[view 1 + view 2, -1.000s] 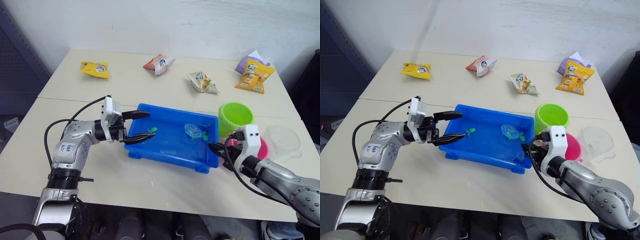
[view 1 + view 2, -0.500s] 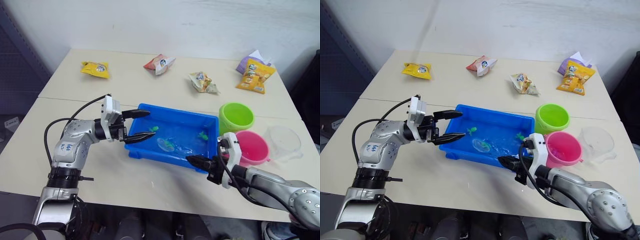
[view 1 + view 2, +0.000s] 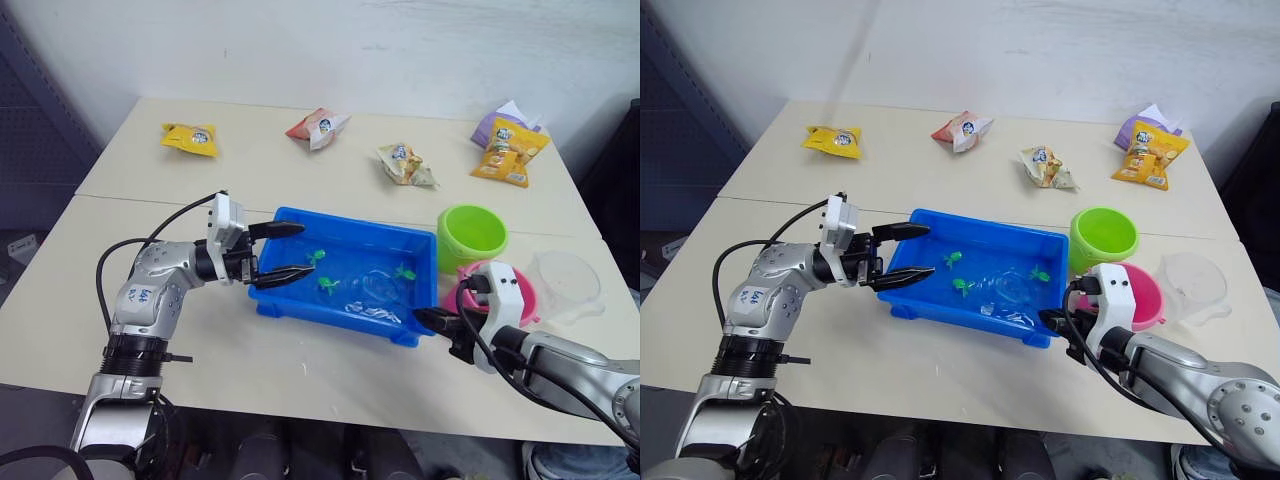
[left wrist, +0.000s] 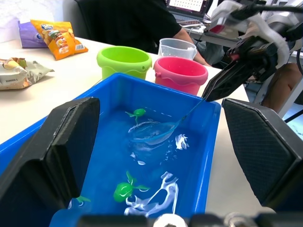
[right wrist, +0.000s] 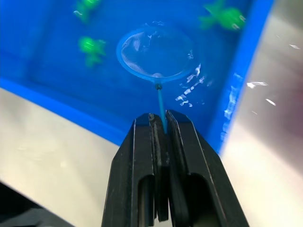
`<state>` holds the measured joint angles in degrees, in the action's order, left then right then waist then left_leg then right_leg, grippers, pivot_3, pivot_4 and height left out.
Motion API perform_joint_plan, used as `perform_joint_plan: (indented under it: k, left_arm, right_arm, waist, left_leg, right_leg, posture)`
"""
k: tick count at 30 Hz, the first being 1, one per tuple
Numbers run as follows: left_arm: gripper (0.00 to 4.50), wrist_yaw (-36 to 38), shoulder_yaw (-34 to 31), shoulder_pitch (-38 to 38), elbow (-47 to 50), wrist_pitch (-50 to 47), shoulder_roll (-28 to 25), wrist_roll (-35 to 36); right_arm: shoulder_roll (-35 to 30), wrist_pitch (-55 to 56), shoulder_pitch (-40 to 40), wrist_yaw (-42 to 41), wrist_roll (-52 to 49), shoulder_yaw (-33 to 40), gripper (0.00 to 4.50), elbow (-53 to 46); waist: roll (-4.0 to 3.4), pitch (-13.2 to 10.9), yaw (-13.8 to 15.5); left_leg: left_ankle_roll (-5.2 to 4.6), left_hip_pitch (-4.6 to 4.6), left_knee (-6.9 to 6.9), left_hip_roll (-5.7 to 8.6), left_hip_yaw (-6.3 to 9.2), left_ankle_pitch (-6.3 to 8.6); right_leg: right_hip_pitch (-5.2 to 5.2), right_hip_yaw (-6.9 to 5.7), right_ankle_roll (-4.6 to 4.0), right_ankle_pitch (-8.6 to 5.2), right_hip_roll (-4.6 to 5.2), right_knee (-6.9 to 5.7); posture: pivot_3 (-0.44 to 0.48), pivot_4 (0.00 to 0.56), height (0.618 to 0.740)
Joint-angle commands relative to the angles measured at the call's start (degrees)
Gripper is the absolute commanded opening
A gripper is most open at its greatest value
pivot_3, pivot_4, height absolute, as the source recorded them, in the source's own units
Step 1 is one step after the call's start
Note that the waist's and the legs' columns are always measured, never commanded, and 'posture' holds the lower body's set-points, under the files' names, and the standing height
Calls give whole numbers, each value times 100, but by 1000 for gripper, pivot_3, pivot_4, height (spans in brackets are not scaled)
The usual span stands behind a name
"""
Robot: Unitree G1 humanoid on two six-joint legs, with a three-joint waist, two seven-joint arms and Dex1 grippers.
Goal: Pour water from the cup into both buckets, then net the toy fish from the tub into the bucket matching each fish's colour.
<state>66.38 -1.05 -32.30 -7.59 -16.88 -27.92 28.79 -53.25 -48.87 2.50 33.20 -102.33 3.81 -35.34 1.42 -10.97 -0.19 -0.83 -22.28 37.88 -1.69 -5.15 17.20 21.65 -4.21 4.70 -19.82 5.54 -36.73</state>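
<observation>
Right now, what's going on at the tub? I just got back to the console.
The right gripper is shut on the net handle, with the hoop down in the water of the blue tub among green toy fish; the mesh looks empty. The left gripper is open, its fingers pointing level out over the tub's left end, above the rim. The green bucket and pink bucket stand beside the tub's right end, the clear cup just beyond them.
</observation>
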Motion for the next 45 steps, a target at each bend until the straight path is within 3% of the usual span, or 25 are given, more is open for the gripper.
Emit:
perform_joint_plan:
  k: [1, 7, 17, 22, 31, 39, 41, 45]
  left_arm:
    - [4435, 50, -31, -94, 67, 95, -27, -8]
    - [4435, 48, -11, -156, 20, 134, 20, -27]
    - [4435, 60, -9, -227, -22, 127, 48, -22]
    - [4435, 47, -46, -204, -34, 98, 27, 4]
    - [4435, 163, -40, -189, -67, 44, -66, -1]
    - [4435, 255, -55, -324, -149, 45, -58, 27]
    - [4435, 252, -55, -393, -159, 21, 6, 71]
    - [4435, 267, -3, -535, -179, -38, 130, 107]
  right_arm:
    - [-95, 30, 305, 322, -304, -236, 0, 58]
    - [-231, 13, 756, 894, -144, -331, 0, 429]
    - [3, -81, 1145, 680, 1118, -478, 0, 393]
    - [-260, 56, 917, -931, 2873, -619, 0, -452]
    - [-49, 675, -77, -2572, 4327, -63, 0, -1095]
    - [67, 1103, -1403, -3700, 4883, 1442, 0, -1577]
    - [-33, 1497, -1784, -4278, 5561, 1726, 0, -1637]
    - [362, 1991, -2097, -4685, 6126, 2360, 0, -1275]
  waist:
    - [0, 0, 3]
    - [0, 0, 7]
    - [0, 0, 17]
    - [0, 0, 13]
    - [0, 0, 15]
    - [0, 0, 21]
    - [0, 0, 24]
    - [0, 0, 22]
  left_leg:
    - [0, 0, 0, 1, -1, 0]
    - [0, -5, 2, 3, -1, 0]
    - [-1, -11, 2, 2, 2, 0]
    - [-3, -14, 1, 2, 3, 1]
    - [-5, -13, -1, 3, 4, 2]
    - [-4, -10, -1, 4, 3, 2]
    - [-5, -9, 0, 5, 3, 2]
    - [-4, -5, 0, 6, 0, 2]
  right_leg:
    - [0, 0, 0, 0, 0, 0]
    - [0, -1, 2, 1, 1, 6]
    - [0, -6, 5, 3, 1, 16]
    - [0, -8, 6, 3, 0, 21]
    - [-1, -9, 9, 5, 0, 22]
    - [-5, -8, 9, 5, 0, 21]
    - [-6, -8, 11, 6, 0, 22]
    - [-8, -7, 12, 6, -2, 21]
  posture:
    - [0, 150, 738]
    - [0, 150, 738]
    - [0, 150, 738]
    - [0, 150, 738]
    - [0, 150, 738]
    - [0, 150, 738]
    - [0, 150, 738]
    - [0, 150, 738]
